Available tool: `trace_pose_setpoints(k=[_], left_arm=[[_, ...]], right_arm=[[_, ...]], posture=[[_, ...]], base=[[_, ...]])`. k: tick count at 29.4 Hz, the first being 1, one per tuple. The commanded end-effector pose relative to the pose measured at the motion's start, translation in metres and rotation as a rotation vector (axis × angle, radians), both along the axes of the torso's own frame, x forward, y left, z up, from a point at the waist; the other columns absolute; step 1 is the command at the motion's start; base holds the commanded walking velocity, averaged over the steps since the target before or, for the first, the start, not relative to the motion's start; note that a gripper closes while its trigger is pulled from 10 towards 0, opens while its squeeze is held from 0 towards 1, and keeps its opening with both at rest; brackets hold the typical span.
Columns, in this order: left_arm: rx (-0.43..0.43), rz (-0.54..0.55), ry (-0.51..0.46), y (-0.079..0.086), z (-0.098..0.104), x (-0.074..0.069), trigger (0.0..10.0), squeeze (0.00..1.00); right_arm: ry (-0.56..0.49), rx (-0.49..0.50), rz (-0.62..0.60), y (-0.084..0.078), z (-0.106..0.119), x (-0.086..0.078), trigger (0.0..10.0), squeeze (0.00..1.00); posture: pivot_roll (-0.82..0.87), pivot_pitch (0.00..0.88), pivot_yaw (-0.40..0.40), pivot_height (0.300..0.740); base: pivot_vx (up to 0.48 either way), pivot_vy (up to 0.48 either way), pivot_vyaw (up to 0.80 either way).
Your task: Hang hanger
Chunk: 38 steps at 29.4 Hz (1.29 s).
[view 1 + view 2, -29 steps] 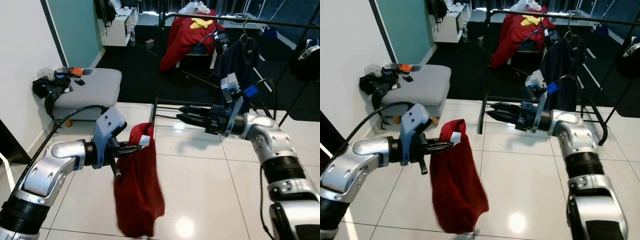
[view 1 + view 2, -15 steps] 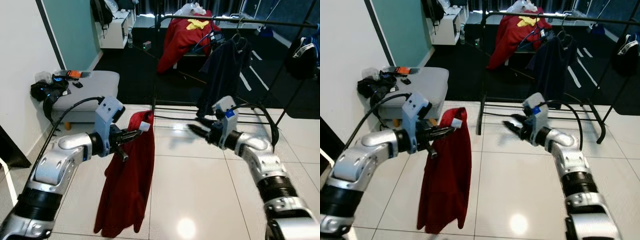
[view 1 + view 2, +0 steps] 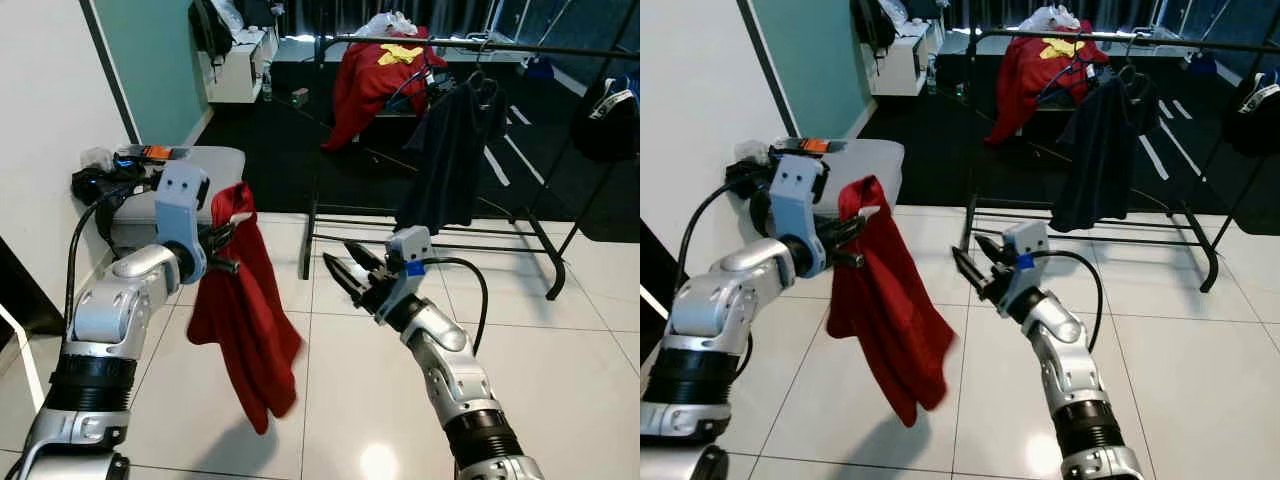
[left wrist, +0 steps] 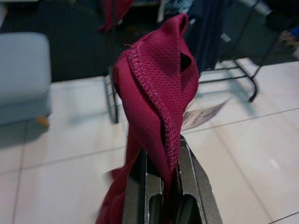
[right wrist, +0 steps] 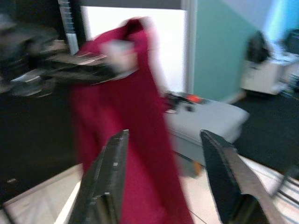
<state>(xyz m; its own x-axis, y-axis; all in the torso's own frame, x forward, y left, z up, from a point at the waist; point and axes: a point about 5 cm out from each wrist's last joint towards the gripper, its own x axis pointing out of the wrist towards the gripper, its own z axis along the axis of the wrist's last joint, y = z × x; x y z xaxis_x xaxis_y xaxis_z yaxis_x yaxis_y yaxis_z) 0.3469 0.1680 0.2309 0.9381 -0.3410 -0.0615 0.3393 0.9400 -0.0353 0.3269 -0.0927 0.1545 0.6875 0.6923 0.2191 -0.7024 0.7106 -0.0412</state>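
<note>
The left gripper (image 3: 222,236) is pinching the red garment (image 3: 243,310) by its collar (no hanger discernible), dangling it clear of the floor. The right gripper (image 3: 343,271) is pointing at it, fingers spread, likely readying a grasp.

A glossy white tile floor (image 3: 560,360) carries a grey ottoman (image 3: 200,165) and a black clothes rack (image 3: 540,235).
</note>
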Motion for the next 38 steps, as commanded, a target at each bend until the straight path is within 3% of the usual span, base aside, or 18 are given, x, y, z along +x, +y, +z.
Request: trace_pose_setpoints(k=[1,3,4,5,6,14,19,24,25,38], left_arm=[[-0.039,-0.048,-0.045,-0.008,0.015,-0.001,0.0,0.0],[-0.046,-0.063,-0.054,-0.011,0.019,-0.002,0.0,0.0],[-0.047,-0.086,-0.069,-0.014,0.022,-0.003,0.0,0.0],[-0.046,-0.102,-0.079,-0.016,0.024,-0.004,0.0,0.0],[-0.049,-0.111,-0.082,-0.016,0.025,-0.005,0.0,0.0],[-0.086,-0.174,-0.076,-0.019,0.029,-0.013,0.0,0.0],[-0.121,-0.27,-0.081,-0.025,0.033,-0.021,0.0,0.0],[-0.125,-0.295,-0.086,-0.026,0.033,-0.023,0.0,0.0],[-0.136,-0.306,-0.086,-0.027,0.034,-0.024,0.0,0.0],[-0.156,-0.314,-0.081,-0.026,0.038,-0.027,0.0,0.0]], right_arm=[[-0.022,-0.028,0.02,0.01,0.001,0.002,10.0,1.0],[-0.026,-0.05,0.016,0.013,0.001,0.003,10.0,1.0],[-0.027,-0.064,-0.01,0.014,0.002,0.007,10.0,0.81],[-0.029,-0.07,-0.029,0.014,0.003,0.009,10.0,0.15],[-0.029,-0.068,-0.046,0.013,0.005,0.012,10.0,0.0],[-0.054,-0.065,-0.079,0.01,0.013,0.019,10.0,0.0],[-0.083,-0.03,-0.043,0.012,0.021,0.022,10.0,0.0],[-0.088,-0.014,-0.021,0.014,0.024,0.022,10.0,0.0],[-0.079,-0.001,0.012,0.015,0.025,0.021,0.0,0.0],[-0.074,0.007,0.05,0.016,0.022,0.018,0.0,0.0]], posture=[[0.11,0.043,0.024,0.74],[0.11,0.043,0.024,0.74],[0.11,0.042,0.019,0.74],[0.11,0.042,0.019,0.74],[0.11,0.042,0.019,0.74],[0.11,0.042,0.02,0.74],[0.11,0.044,0.018,0.74],[0.11,0.045,0.016,0.74],[0.11,0.046,0.016,0.74],[0.11,0.051,0.015,0.74]], base=[[0.0,0.0,0.0],[0.0,0.0,0.0],[0.0,0.0,0.0],[0.0,0.0,0.0],[0.0,0.0,0.0],[0.0,0.0,0.0],[0.0,0.0,0.0],[0.0,0.0,0.0],[0.0,0.0,0.0],[0.0,0.0,0.0]])
